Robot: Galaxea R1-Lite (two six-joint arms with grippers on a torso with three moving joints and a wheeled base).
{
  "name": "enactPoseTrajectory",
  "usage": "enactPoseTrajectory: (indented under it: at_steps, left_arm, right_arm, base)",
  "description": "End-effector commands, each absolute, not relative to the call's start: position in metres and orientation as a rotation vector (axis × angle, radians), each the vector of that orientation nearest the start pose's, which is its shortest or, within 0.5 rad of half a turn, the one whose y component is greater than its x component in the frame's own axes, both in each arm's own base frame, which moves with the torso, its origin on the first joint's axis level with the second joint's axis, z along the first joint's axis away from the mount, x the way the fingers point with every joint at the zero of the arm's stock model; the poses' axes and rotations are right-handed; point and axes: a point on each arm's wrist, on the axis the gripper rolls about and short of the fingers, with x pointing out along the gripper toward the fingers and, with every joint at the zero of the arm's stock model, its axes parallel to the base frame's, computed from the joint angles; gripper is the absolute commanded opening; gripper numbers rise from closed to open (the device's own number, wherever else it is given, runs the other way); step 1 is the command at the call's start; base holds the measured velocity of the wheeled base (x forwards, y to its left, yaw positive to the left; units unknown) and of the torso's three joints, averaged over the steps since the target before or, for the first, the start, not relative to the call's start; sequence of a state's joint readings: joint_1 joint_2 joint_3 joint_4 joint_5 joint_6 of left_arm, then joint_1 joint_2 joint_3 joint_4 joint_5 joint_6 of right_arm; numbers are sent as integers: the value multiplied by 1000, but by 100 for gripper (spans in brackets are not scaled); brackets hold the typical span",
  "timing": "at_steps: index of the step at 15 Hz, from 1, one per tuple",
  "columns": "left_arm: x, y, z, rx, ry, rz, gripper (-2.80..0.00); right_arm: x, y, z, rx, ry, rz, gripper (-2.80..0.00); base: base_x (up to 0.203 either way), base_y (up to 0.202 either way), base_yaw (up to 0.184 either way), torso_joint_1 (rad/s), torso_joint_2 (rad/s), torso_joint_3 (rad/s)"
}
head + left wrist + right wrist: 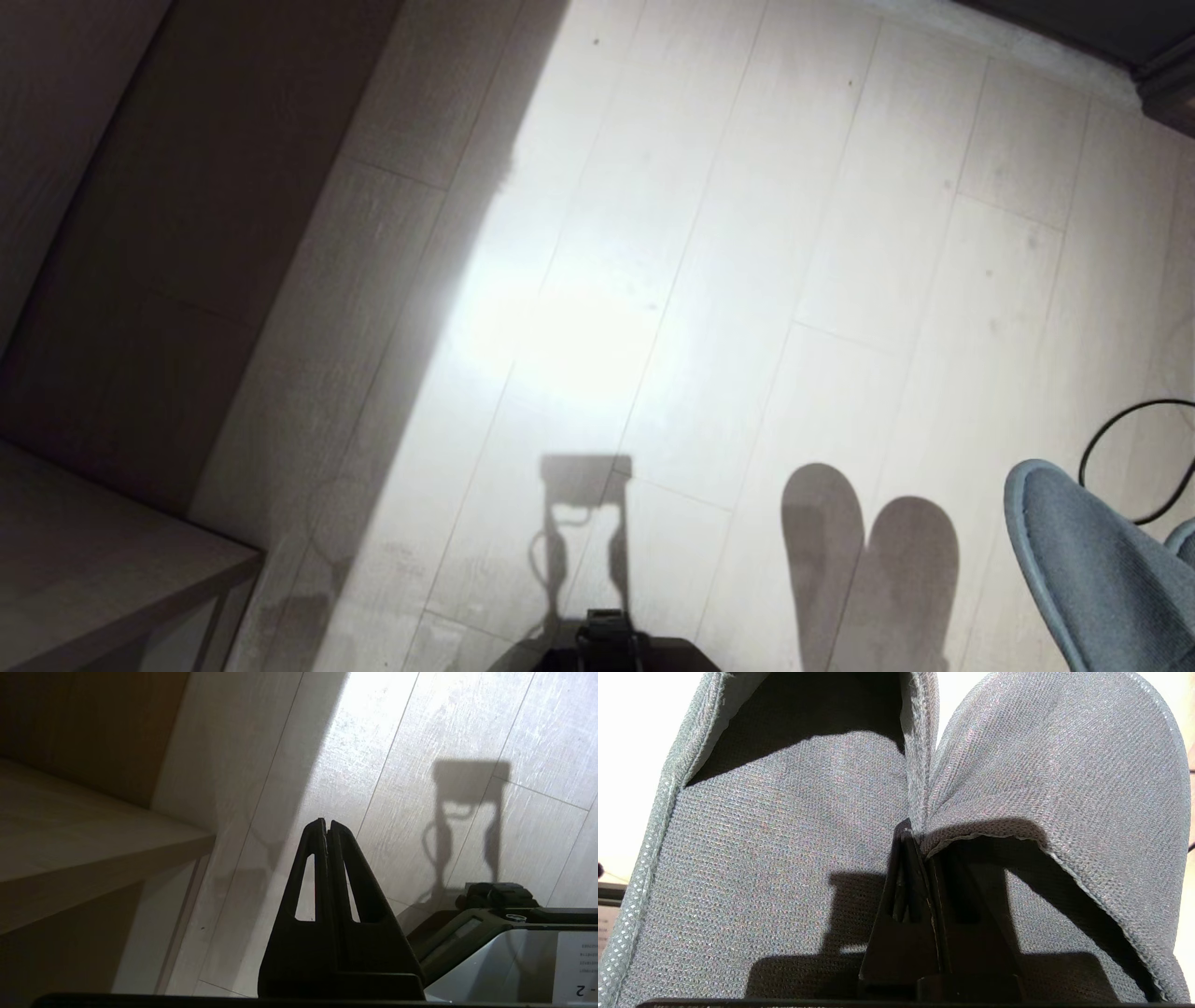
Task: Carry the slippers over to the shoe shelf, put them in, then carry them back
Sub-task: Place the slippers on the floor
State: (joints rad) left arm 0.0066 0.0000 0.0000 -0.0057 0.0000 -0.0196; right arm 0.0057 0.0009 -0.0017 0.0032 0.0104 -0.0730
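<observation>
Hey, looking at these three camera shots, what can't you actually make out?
- Slippers: head view's lower right edge cuts them off; only toes show.
- Slippers' heels and soles: right wrist view is filled by the uppers and insoles.
- Right gripper: shut between the slippers; exactly what fabric it pinches is hidden.
- Shoe shelf inside: not visible; left views show only boards in shadow.
- Left gripper: shut, empty.

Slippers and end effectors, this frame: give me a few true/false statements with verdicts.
1. The right end effector is shut on the slippers. True.
2. The left end effector holds one slipper. False: it is shut on nothing, over the pale plank floor.
3. The slippers lie flat on the floor. False: they hang from the end effector; two toe shadows fall on the floor.
4. A black cable loops on the floor near the slippers. True.
</observation>
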Motion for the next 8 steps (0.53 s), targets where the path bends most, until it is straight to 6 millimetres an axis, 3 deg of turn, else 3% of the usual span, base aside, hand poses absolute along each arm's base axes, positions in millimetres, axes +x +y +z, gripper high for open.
enactPoseTrajectory:
  at_steps: [1, 8]
  left_arm:
    - [-23, 0, 76, -20, -5, 6, -280]
    - [-23, 0, 76, -20, -5, 7, -280]
  right_arm:
    - [-23, 0, 76, -74, 2, 17, -280]
    - [-23, 0, 76, -74, 2, 17, -280]
  base:
    - [0, 0, 0, 2, 2, -188]
    - [0, 0, 0, 1, 3, -200]
